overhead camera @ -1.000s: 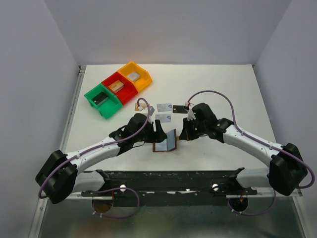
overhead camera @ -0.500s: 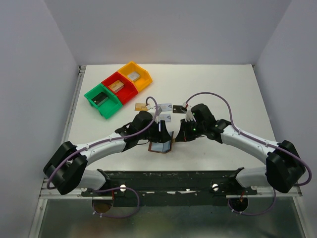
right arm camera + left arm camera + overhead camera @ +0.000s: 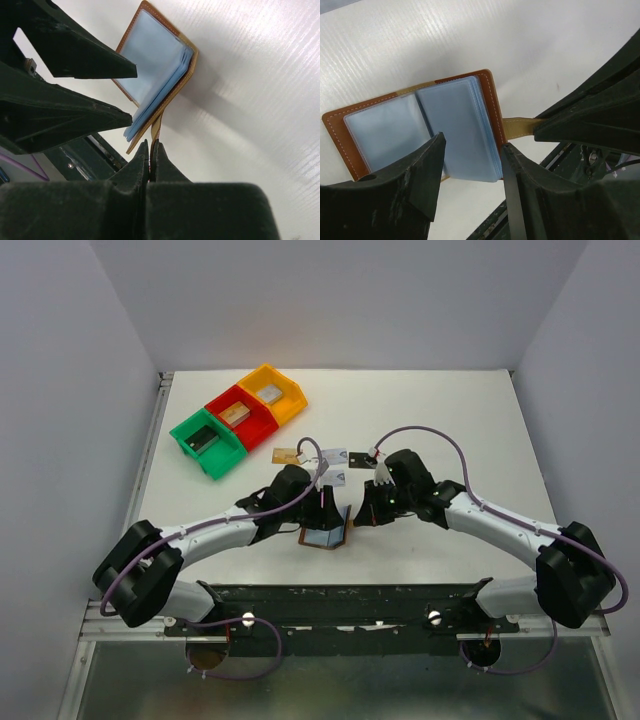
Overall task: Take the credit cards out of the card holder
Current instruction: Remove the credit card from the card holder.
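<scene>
Top external view: a white table (image 3: pixel 450 420) fills the frame, and both arms reach from the lower edge to meet just below its centre. Three plastic bins sit in a diagonal row at upper left, the green bin (image 3: pixel 190 452), red bin (image 3: pixel 262 423) and yellow bin (image 3: pixel 293 393), each with a small block inside.

The card holder (image 3: pixel 325 536) lies open between the two tools, just below centre, brown cover down and light-blue faces up. Above it four credit cards lie flat on the table: a gold-tan card (image 3: pixel 287 455), a silvery card (image 3: pixel 333 454) beside it, a black card, and a second silvery card (image 3: pixel 338 477) partly hidden behind the left tool.

In the left wrist view, the left gripper (image 3: pixel 472 145) stands partly open. Its two fingers sit either side of the lower end of the right-hand stack of blue sleeves in the card holder (image 3: pixel 455 120). Whether the pads touch the sleeves cannot be told, and nothing is clamped.

In the right wrist view, the right gripper (image 3: pixel 150 146) is fully closed. It pinches the end of the snap tab (image 3: pixel 157 127), which runs from the edge of the card holder (image 3: pixel 155 60) into the fingertips. The left wrist view also shows the snap tab (image 3: pixel 520 125), stretched sideways into the right tool's dark fingers.
</scene>
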`<state>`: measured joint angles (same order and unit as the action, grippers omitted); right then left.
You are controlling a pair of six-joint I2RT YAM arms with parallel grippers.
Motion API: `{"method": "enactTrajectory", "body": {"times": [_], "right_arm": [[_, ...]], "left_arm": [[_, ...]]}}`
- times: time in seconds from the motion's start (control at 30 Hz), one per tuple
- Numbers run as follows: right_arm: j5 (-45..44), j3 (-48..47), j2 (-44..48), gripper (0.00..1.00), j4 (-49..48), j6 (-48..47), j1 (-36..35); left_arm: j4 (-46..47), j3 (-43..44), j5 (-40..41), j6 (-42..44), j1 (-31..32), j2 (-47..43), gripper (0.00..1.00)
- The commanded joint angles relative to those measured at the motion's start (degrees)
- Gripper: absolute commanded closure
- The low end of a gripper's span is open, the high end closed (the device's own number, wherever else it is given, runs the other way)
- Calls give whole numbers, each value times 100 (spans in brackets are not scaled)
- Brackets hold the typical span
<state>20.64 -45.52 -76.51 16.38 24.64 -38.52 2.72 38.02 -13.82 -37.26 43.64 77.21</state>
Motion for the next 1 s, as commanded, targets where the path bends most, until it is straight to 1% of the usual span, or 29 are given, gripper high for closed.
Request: {"method": "enactTrajectory", "body": {"times": [0.0,0.1,0.3,0.37,0.4,0.67,0.73,0.87,0.97], "right_arm": [[-113,16,101,100,-65,23,12],[-131,34,189,100,-100,49,11],[-104,43,154,100,-100,41,11],[-104,52,145,100,-91,49,20],[-122,52,136,100,-100,41,12],[-140,78,154,100,-100,14,20],[-122,78,154,100,-100,-3,20],[-78,87,145,100,-100,-12,20],[-8,96,128,100,-118,-21,47]], "left_arm": [[-96,197,-103,131,22,224,42],[-184,250,-68,157,22,294,46],[-219,241,-15,140,22,339,48],[-263,250,107,131,22,339,51],[-403,241,178,113,22,321,51],[-624,171,600,25,22,163,53],[-466,75,618,34,22,40,51],[-36,-49,381,52,22,-162,37],[106,12,153,104,22,-119,33]]}}
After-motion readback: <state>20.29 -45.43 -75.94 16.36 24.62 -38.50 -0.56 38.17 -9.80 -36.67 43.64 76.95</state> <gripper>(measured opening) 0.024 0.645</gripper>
